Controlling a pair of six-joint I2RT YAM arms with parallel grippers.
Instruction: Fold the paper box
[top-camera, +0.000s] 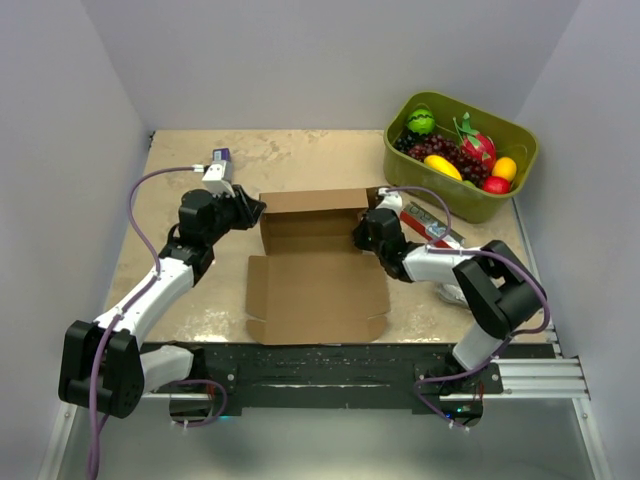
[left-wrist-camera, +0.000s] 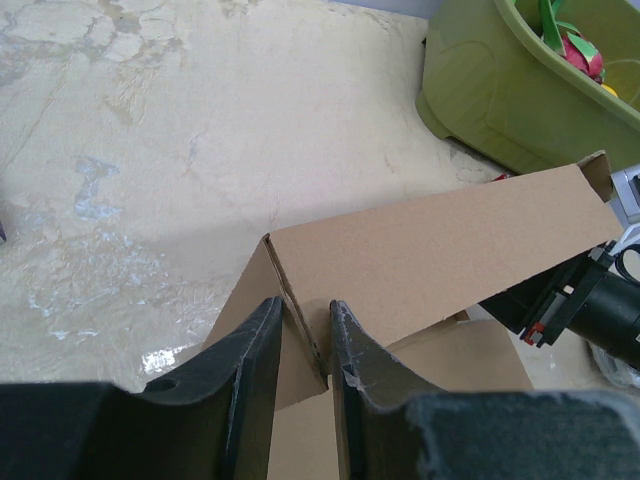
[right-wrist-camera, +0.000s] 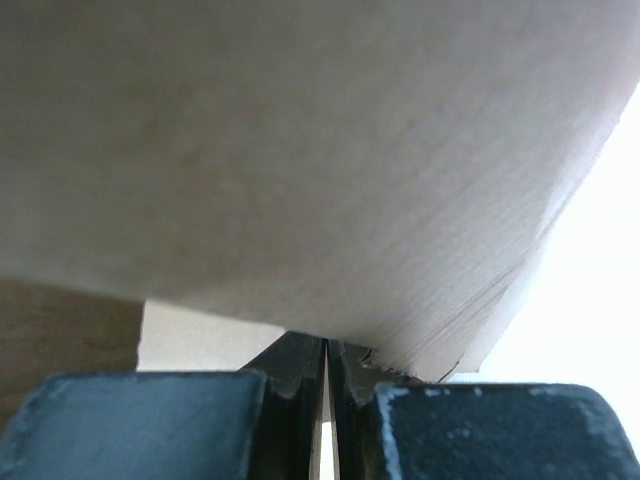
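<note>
Presently found the paper box (top-camera: 315, 285) on the counter (top-camera: 190, 170), near the green bin (top-camera: 480, 210), on its near-left side and apart from it. Noted plain brown cardboard, partly formed. Far wall raised upright, roughly level with the bin's near edge; broad panel with small side flaps lying flat on the side away from the bin, toward the arm bases. Logged fruit (top-camera: 455, 150) heaped inside the bin, and a flat red and silver packet (top-camera: 430, 225) between bin and box, close by the right arm.

Located left pincer (top-camera: 250, 212) at the box end farthest from the bin. Saw it narrow, fingers (left-wrist-camera: 255, 350) straddling the upright corner where end flap meets raised wall, cardboard caught between both pads; gripping the box there.

Located right pincer (top-camera: 362, 232) at the box end nearest the bin. Saw it nearly closed, only a thin slit left between its two sides, tips up against the lower edge of a cardboard flap filling the right wrist view. Could not tell a pinched edge from mere contact at the tips.
</note>
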